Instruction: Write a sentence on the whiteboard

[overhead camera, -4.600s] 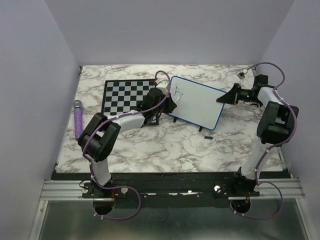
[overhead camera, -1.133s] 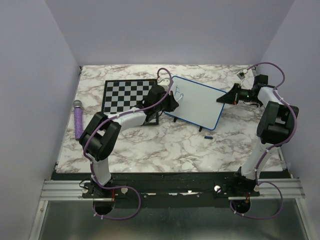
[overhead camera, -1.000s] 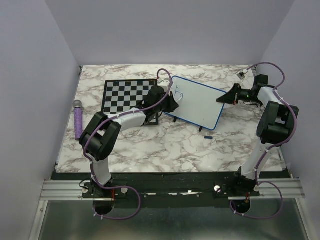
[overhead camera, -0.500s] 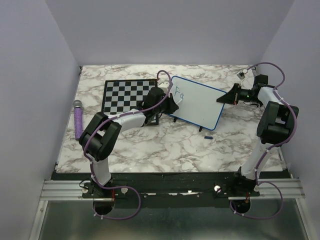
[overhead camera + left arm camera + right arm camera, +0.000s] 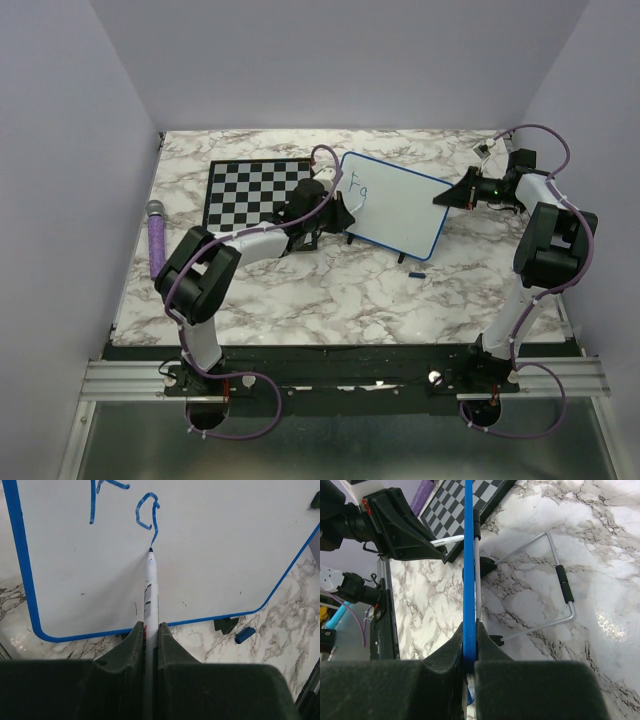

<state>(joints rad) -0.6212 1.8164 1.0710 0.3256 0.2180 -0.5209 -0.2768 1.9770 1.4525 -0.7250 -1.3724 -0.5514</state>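
My left fingers [image 5: 132, 642] clamp a white marker [image 5: 150, 590], its tip on the blue-framed whiteboard [image 5: 400, 205], which stands tilted on the bench [image 5: 330, 290] beside the chessboard [image 5: 250, 185], blue letters [image 5: 155, 527] "Fa" near one corner, its edge pinched between my right fingers [image 5: 451, 647].

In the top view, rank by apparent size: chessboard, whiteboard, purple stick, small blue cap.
1. whiteboard and chessboard, about alike; the left arm covers part of the chessboard.
2. purple stick.
3. blue cap, smallest.
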